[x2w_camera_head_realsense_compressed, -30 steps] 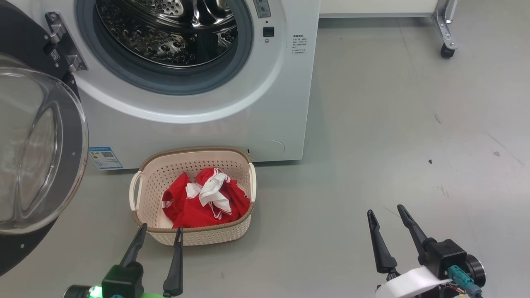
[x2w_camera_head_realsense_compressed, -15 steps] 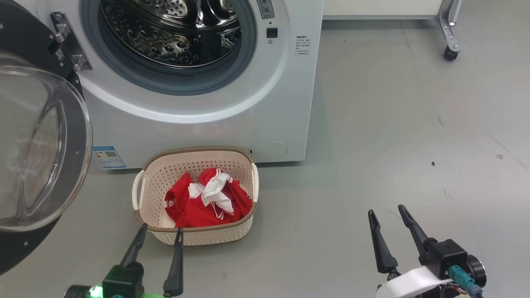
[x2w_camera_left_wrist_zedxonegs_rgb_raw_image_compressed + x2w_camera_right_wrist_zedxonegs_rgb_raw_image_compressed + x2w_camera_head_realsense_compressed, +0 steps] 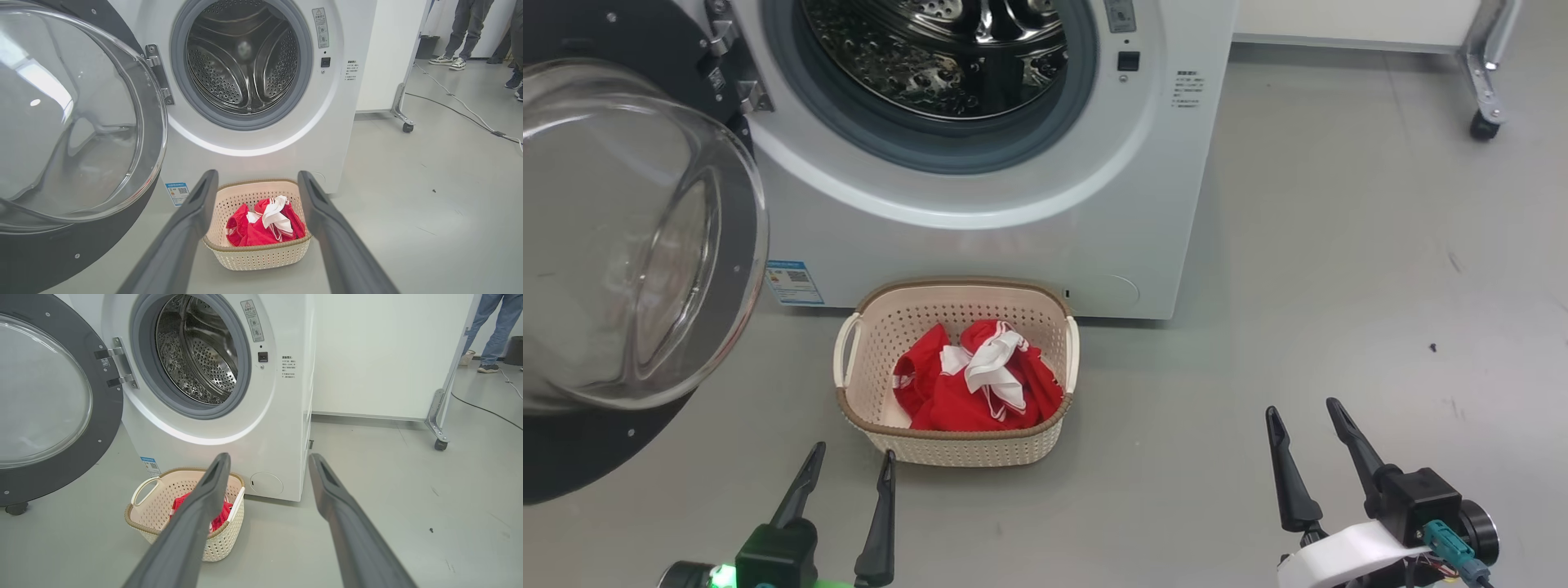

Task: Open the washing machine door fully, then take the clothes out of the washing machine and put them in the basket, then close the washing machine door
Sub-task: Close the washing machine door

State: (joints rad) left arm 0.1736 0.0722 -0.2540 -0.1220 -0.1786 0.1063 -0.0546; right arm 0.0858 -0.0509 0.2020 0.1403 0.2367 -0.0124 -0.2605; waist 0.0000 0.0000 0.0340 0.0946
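Note:
The white washing machine [image 3: 1013, 237] [image 3: 286, 147] [image 3: 282, 428] stands with its drum bare inside. Its door [image 3: 629, 245] [image 3: 77, 122] [image 3: 45, 396] hangs wide open to the left on its hinge. Red clothes [image 3: 976, 384] [image 3: 265, 224] [image 3: 222, 512] with white trim lie in the cream basket [image 3: 964, 451] [image 3: 261, 257] [image 3: 155, 502] on the floor just before the machine. My left gripper [image 3: 852, 461] [image 3: 255, 181] is open and empty, just short of the basket's near rim. My right gripper [image 3: 1303, 411] [image 3: 267, 457] is open and empty over bare floor to the right.
A white panel on a wheeled metal frame [image 3: 1486, 106] [image 3: 437, 428] stands right of the machine. A cable [image 3: 461, 110] runs over the grey floor [image 3: 1339, 286]. People's legs [image 3: 461, 32] [image 3: 496, 330] stand far behind.
The whole head view has shifted right, so the camera moved. Both grippers stay open and empty, and the clothes lie unmoved in the basket.

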